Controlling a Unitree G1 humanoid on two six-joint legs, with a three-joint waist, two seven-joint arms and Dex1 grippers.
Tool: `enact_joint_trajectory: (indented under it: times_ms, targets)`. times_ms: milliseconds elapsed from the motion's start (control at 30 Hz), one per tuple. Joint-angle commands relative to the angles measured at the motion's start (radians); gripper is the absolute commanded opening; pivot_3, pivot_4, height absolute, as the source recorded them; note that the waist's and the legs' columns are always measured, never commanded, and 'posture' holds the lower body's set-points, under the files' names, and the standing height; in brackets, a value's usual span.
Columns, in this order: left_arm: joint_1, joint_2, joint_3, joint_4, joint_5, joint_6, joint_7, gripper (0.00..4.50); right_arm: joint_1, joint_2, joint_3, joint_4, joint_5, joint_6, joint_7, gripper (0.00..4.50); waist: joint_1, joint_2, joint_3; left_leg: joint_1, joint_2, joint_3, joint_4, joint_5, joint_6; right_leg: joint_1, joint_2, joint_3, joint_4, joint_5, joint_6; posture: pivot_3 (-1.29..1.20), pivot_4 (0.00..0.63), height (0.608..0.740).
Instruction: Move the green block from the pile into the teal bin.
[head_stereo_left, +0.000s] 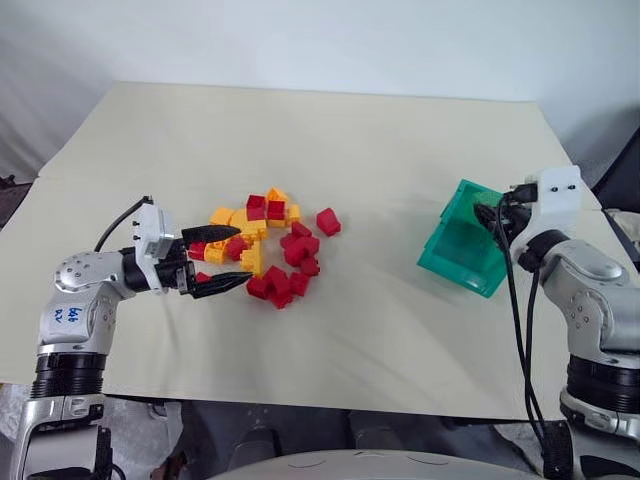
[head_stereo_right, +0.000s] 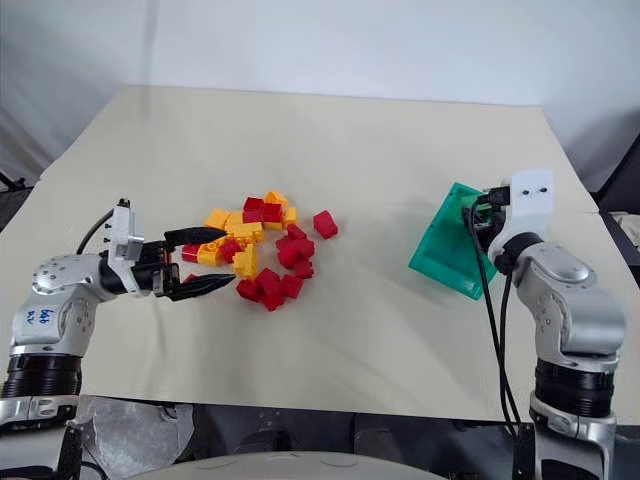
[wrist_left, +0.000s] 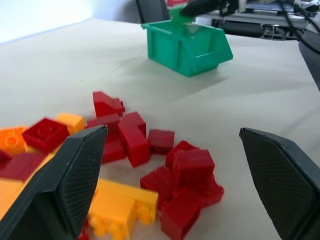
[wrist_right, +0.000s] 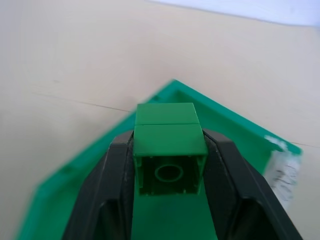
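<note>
Gripping green block (wrist_right: 169, 155) | right hand (wrist_right: 170, 165) | hollow underside facing wrist (over teal bin (wrist_right: 235, 135))

Right pincer (wrist_right: 170, 165) clamps green block (wrist_right: 170, 150), hollow underside toward camera, above teal bin (wrist_right: 235, 125).

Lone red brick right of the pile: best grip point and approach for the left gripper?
Grip the lone red brick across its two flat side walls, coming from above. It sits apart from the pile with bare cloth around it, so both fingers fit. The left gripper hangs open at the pile's near-left edge; a level approach from there would plough through the other bricks.
</note>
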Motion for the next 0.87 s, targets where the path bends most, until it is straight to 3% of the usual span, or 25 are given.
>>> enact_joint_trajectory:
  times_ms: [33, 200, 367, 500, 600, 733, 867]
  targets:
    - [-0.017, 0.000, 0.000, 0.006, 0.003, -0.019, -0.006, 4.50, -0.017, -0.025, 0.024, -0.006, -0.015, -0.068, 0.043, 2.79, -0.002, 0.000, 0.000, 0.000, 0.000, 0.000, 0.000, 0.000, 0.000, 0.000, 0.000, 0.000, 0.000, 0.000, 0.000, 0.00, 0.150, 0.740]
    - [-0.001, 0.011, 0.019, -0.019, 0.005, 0.023, 0.054, 4.50, 0.023, -0.043, -0.003, -0.074, 0.013, -0.078, 0.079, 4.47, -0.006, 0.000, 0.000, -0.001, 0.000, 0.000, 0.000, 0.000, 0.000, 0.000, 0.000, 0.000, 0.000, 0.000, 0.000, 0.00, 0.150, 0.740]
    - [0.024, 0.016, 0.063, -0.063, -0.015, 0.059, 0.128, 4.50, 0.125, -0.138, -0.027, -0.197, 0.132, -0.127, 0.311, 4.47, -0.002, 0.000, 0.000, -0.001, 0.000, -0.001, 0.000, 0.000, 0.000, 0.000, 0.000, 0.000, -0.001, 0.000, 0.001, 0.00, 0.150, 0.740]
    - [0.095, 0.053, 0.102, -0.074, -0.034, 0.069, 0.088, 4.50, 0.243, -0.267, -0.010, -0.252, 0.219, -0.213, 0.608, 4.47, -0.008, 0.000, 0.000, 0.000, 0.001, -0.001, -0.001, 0.000, 0.000, 0.001, 0.000, 0.000, -0.001, 0.000, 0.001, 0.00, 0.150, 0.740]
    - [0.160, 0.082, 0.131, -0.064, -0.020, 0.041, 0.074, 4.50, 0.293, -0.336, 0.063, -0.184, 0.176, -0.318, 0.758, 4.47, -0.015, 0.000, 0.000, 0.002, 0.001, -0.001, 0.000, 0.000, 0.000, 0.003, 0.001, 0.000, -0.001, 0.000, 0.001, 0.00, 0.150, 0.740]
    - [0.217, 0.102, 0.172, -0.059, -0.025, 0.023, 0.077, 4.50, 0.270, -0.346, 0.153, -0.078, 0.111, -0.447, 0.848, 4.47, -0.014, -0.001, 0.001, 0.004, 0.001, 0.001, 0.000, 0.000, 0.000, 0.004, 0.000, 0.000, -0.001, 0.000, 0.001, 0.00, 0.150, 0.740]
    - [0.254, 0.105, 0.199, -0.058, -0.023, -0.004, 0.071, 4.50, 0.213, -0.305, 0.182, -0.029, 0.100, -0.476, 0.827, 4.47, -0.013, -0.001, 0.001, 0.004, 0.001, 0.001, 0.001, 0.000, 0.000, 0.004, 0.000, 0.000, 0.000, 0.000, 0.001, 0.00, 0.150, 0.740]
